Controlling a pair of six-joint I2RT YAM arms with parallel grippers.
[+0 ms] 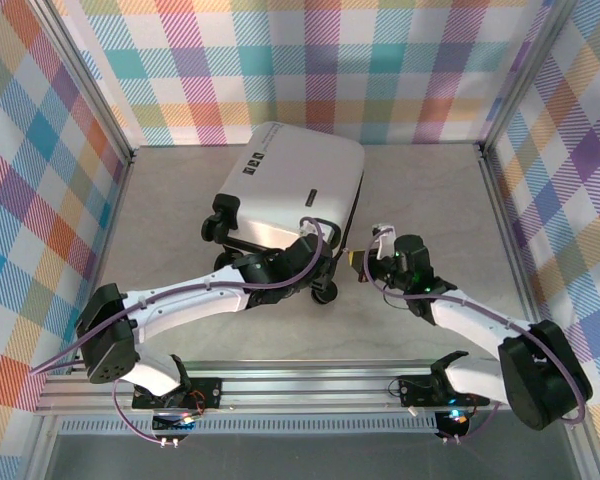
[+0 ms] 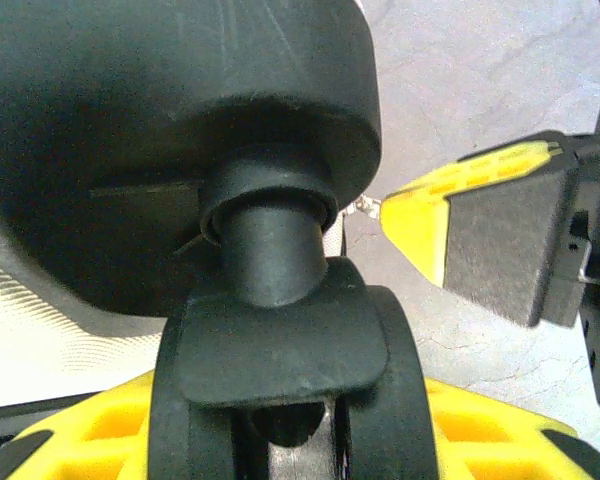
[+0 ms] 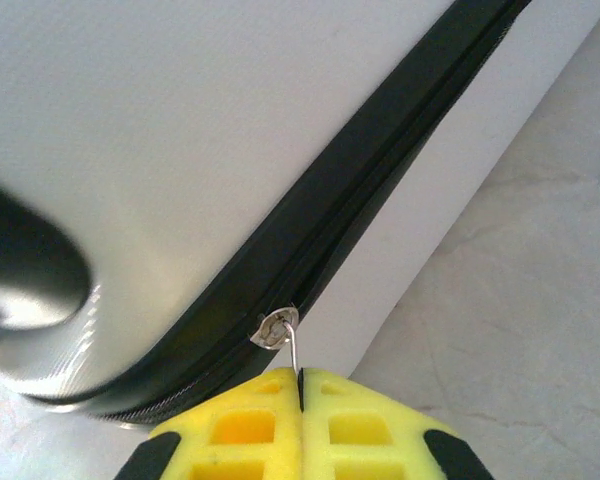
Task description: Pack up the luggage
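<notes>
The luggage [image 1: 300, 180] lies closed on the grey table, white shell up, its black wheels toward the arms. My left gripper [image 1: 318, 268] sits at its near corner; in the left wrist view a black caster wheel [image 2: 280, 350] stands between the yellow fingers [image 2: 500, 435], which press against both its sides. My right gripper [image 3: 300, 390] is shut on the thin metal zipper pull [image 3: 295, 352], which hangs from the silver slider [image 3: 275, 328] on the black zipper seam [image 3: 380, 170]. The right gripper [image 2: 420, 215] also shows beside the wheel.
Plaid walls [image 1: 70, 120] enclose the table on three sides. An aluminium rail [image 1: 300, 385] runs along the near edge. Another luggage wheel [image 1: 220, 225] sticks out at the left corner. Bare table [image 1: 430, 200] lies to the right of the case.
</notes>
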